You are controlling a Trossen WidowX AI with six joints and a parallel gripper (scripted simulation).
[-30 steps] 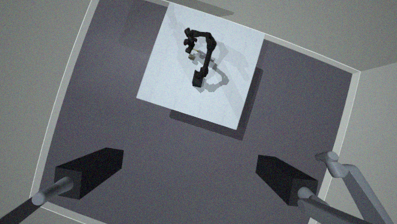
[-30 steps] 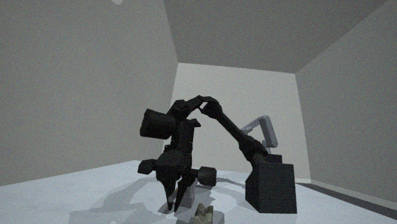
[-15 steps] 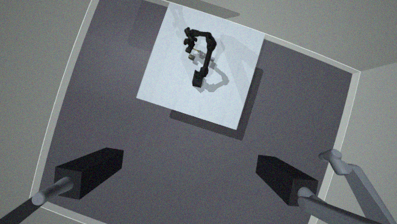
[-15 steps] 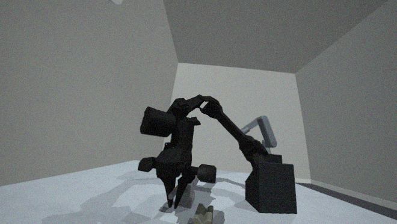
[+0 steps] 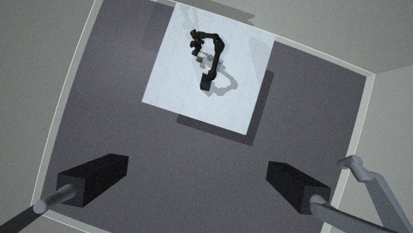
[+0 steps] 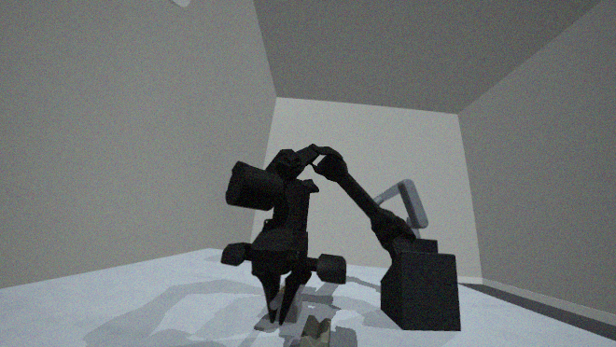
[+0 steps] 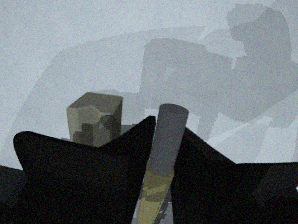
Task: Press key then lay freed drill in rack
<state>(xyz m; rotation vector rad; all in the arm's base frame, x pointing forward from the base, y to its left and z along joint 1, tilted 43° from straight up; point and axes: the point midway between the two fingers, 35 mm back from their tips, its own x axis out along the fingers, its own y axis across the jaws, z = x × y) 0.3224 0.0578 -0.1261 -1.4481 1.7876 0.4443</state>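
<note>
My gripper [image 6: 277, 322] [image 7: 161, 123] is shut on the drill [image 7: 169, 142], a rod with a grey end and a yellow shank, and points downward low over the white table. In the wrist view the grey end sticks out past the fingertips and the yellow part runs back between them. The drill's yellow part [image 5: 203, 52] shows thinly beside the hand in the top view. An olive-brown block [image 5: 199, 59] [image 6: 316, 337] [image 7: 95, 120], notched on top in the exterior view and perhaps the rack, stands close to the hand. I cannot make out the key, or whether the drill's far end is free.
The white table [image 5: 169, 91] [image 6: 42, 298] carries the arm's black base [image 5: 205, 84] [image 6: 425, 291]. Grey shapes and overlapping arm shadows lie around the hand, hard to tell apart. Two black blocks [image 5: 94, 175] [image 5: 295, 185] stand on the floor far from the table.
</note>
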